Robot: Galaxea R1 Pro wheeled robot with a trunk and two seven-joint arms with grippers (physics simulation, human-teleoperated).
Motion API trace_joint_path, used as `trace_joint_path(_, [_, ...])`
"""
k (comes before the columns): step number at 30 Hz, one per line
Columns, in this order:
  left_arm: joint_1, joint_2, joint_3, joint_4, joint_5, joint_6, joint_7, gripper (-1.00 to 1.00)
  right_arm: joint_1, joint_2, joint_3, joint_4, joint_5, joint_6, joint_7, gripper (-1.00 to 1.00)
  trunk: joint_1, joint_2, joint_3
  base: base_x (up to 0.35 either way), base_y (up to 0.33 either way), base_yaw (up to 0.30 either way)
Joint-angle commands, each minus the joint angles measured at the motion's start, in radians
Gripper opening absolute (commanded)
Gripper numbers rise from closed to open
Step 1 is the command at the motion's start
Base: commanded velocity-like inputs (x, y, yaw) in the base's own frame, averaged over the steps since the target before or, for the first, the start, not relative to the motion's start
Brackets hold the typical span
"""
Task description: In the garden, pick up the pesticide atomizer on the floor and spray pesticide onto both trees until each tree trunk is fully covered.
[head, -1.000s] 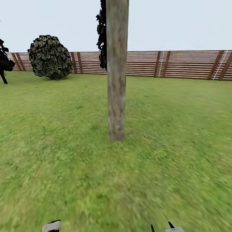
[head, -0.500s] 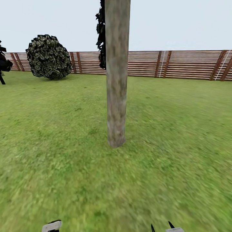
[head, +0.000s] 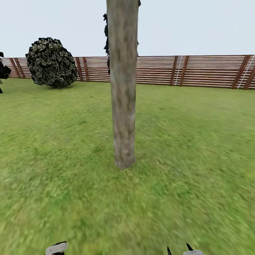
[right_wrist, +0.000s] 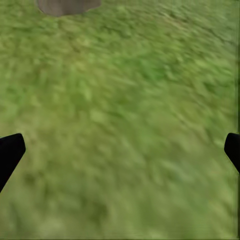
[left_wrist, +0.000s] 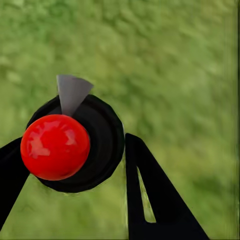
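On the lawn (head: 198,148) facing the tree trunk (head: 123,106), the left gripper (left_wrist: 70,165) is clasping the red-capped atomizer (left_wrist: 56,146), the right gripper (right_wrist: 120,150) is hanging spread and empty; I'd raise the nozzle toward the bark before spraying

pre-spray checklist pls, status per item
1. Sprayer in left gripper: ok. The fingers flank the black sprayer with its red cap.
2. Right gripper free: ok, fingers wide apart over grass.
3. Trunk in front: ok, near centre of the head view, nothing between it and the robot.
4. Nozzle aimed at trunk: not ok. The left wrist view looks down at the lawn.
5. Trunk coverage: cannot tell, bark looks mottled grey-brown with no clear spray marks.
6. Second tree located: cannot tell.
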Motion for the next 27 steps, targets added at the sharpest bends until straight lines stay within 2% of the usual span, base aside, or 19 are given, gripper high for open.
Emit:
trace_joint_path(1, [-0.001, 0.001, -0.006, 0.001, 0.01, -0.004, -0.003, -1.0, -0.001, -0.001, 0.004, 0.001, -0.001, -0.002, 0.0, 1.0, 0.0, 0.0, -0.001, 0.282, -0.164, 0.0])
trace_joint_path(9, [-0.001, 0.015, -0.008, -0.001, -0.001, -0.005, -0.019, -1.0, -0.001, -0.002, 0.006, -0.002, 0.001, -0.002, 0.004, 1.0, 0.0, 0.0, -0.001, 0.281, -0.166, 0.0])
trace_joint_path(12, [-0.006, 0.034, -0.016, -0.013, -0.014, -0.005, -0.052, -1.0, -0.001, -0.005, 0.009, -0.037, 0.004, 0.0, 0.007, 1.0, 0.0, 0.0, -0.001, 0.279, -0.167, 0.0])
trace_joint_path(14, [-0.01, 0.054, -0.023, -0.018, -0.038, -0.004, -0.099, -1.0, -0.001, -0.006, 0.011, -0.075, 0.007, 0.001, 0.01, 1.0, 0.0, 0.0, -0.001, 0.254, -0.16, 0.0])
trace_joint_path(15, [-0.011, 0.068, -0.026, -0.019, -0.063, -0.003, -0.139, -1.0, 0.0, -0.006, 0.012, -0.1, 0.013, 0.002, 0.01, 1.0, 0.0, 0.0, -0.001, 0.168, -0.107, 0.0])
trace_joint_path(17, [-0.014, 0.094, -0.028, -0.023, -0.116, -0.001, -0.217, -1.0, 0.0, -0.007, 0.013, -0.152, 0.053, 0.012, 0.011, 1.0, 0.0, 0.0, -0.001, 0.088, -0.056, 0.0])
trace_joint_path(18, [-0.03, 0.11, -0.031, -0.04, -0.172, 0.005, -0.281, -1.0, -0.006, -0.008, 0.013, -0.205, 0.159, 0.083, 0.013, 1.0, 0.0, 0.0, -0.001, 0.028, -0.018, 0.0])
trace_joint_path(19, [-0.052, 0.116, -0.033, -0.052, -0.231, 0.01, -0.31, -1.0, -0.018, -0.008, 0.013, -0.242, 0.262, 0.173, 0.02, 1.0, 0.0, 0.0, -0.001, 0.014, -0.009, 0.0])
trace_joint_path(20, [-0.133, 0.12, -0.034, -0.062, -0.432, 0.048, -0.402, -1.0, -0.068, -0.004, 0.013, -0.321, 0.465, 0.37, 0.143, 1.0, 0.0, 0.0, -0.001, 0.004, -0.002, 0.0])
trace_joint_path(22, [-0.189, 0.116, -0.032, -0.063, -0.571, 0.107, -0.499, -1.0, -0.106, 0.0, 0.013, -0.376, 0.542, 0.459, 0.313, 1.0, 0.0, 0.0, -0.001, 0.002, -0.001, 0.0])
trace_joint_path(23, [-0.23, 0.114, -0.031, -0.065, -0.671, 0.16, -0.602, -1.0, -0.144, 0.001, 0.013, -0.42, 0.575, 0.504, 0.497, 1.0, 0.0, 0.0, -0.001, 0.0, 0.0, 0.0])
trace_joint_path(24, [-0.273, 0.115, -0.032, -0.068, -0.731, 0.187, -0.73, -1.0, -0.196, 0.002, 0.013, -0.458, 0.593, 0.527, 0.679, 1.0, 0.0, 0.0, -0.001, 0.0, 0.0, 0.0])
trace_joint_path(27, [-0.305, 0.116, -0.033, -0.069, -0.753, 0.196, -0.83, -1.0, -0.24, 0.002, 0.013, -0.474, 0.595, 0.535, 0.77, 1.0, 0.0, 0.0, -0.001, 0.0, 0.0, 0.0])
